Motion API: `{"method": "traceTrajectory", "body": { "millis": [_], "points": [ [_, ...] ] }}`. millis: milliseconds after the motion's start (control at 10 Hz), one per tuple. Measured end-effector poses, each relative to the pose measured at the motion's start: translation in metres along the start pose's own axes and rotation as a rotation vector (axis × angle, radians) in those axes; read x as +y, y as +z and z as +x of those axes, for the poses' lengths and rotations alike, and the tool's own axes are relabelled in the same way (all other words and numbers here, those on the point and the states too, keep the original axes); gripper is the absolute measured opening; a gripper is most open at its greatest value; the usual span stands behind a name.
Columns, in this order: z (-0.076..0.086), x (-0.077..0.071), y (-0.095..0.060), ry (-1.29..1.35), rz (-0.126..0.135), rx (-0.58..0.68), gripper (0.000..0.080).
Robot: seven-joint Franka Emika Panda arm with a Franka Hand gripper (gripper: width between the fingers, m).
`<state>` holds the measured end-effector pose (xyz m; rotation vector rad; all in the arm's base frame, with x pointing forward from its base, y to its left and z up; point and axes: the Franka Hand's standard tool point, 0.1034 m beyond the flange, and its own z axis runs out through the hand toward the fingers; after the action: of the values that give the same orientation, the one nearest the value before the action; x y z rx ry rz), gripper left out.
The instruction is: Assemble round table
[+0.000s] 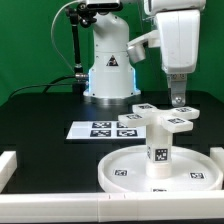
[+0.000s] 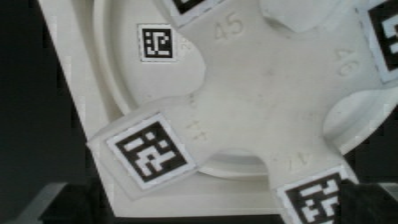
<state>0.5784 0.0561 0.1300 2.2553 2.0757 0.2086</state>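
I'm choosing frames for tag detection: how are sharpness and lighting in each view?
Exterior view: evenly lit and fairly sharp, the tag on the leg is readable, and the round disc looks bright against the black table. Wrist view: the cross-shaped base fills the frame, soft and slightly blurred, and its tags are tilted, some cut off by the edges.

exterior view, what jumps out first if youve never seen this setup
The white round disc sits at the front of the black table, with the short tagged leg standing upright on it and the cross-shaped base piece on top of the leg. Right above that the open gripper hangs over the base piece's far side, toward the exterior view's right. Behind lies the marker board, flat before the arm's pedestal.
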Motion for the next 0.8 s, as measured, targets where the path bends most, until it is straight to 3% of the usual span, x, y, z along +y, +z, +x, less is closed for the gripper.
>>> {"method": "traceTrajectory", "body": {
  "millis": [500, 800],
  "points": [
    [-0.018, -0.003, 0.005, 0.167, 0.026, -0.018, 0.0649],
    [-0.019, -0.003, 0.006, 0.205, 0.027, -0.018, 0.0649]
  ]
}}
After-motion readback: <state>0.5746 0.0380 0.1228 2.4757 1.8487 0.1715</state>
